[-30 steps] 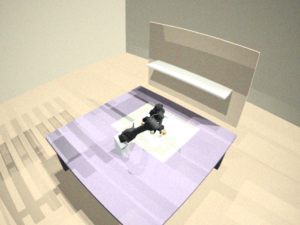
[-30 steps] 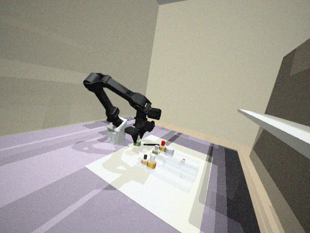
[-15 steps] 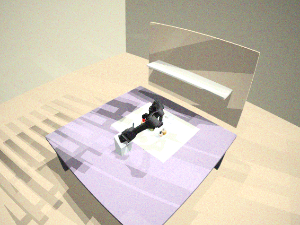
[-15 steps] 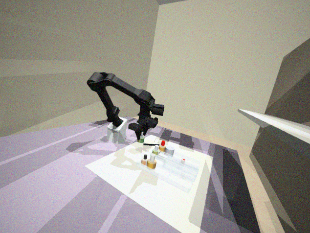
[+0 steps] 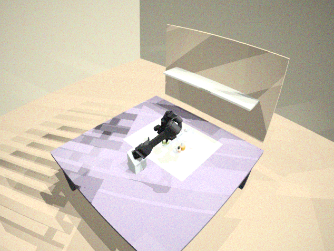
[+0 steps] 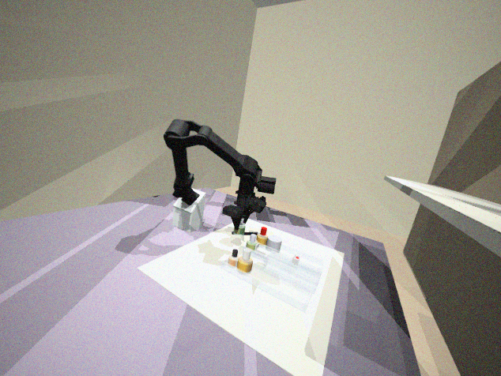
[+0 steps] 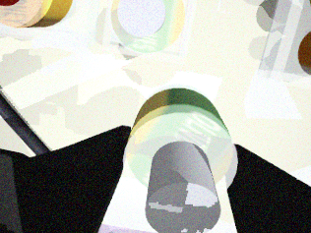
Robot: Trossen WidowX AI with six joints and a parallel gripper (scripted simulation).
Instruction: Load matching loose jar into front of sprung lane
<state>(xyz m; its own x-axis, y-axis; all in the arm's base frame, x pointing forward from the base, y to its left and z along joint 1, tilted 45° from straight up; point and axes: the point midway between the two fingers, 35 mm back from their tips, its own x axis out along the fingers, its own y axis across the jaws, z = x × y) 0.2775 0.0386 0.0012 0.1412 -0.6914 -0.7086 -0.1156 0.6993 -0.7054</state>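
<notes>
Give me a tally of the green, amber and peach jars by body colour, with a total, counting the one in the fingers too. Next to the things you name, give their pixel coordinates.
Green jars (image 5: pixel 165 144) (image 6: pixel 242 231) (image 7: pixel 179 114): 2
Amber jars (image 5: pixel 183 147) (image 6: pixel 244 265) (image 7: pixel 60 13): 2
Peach jar (image 5: pixel 178 150) (image 6: pixel 232 261): 1
Total: 5
</notes>
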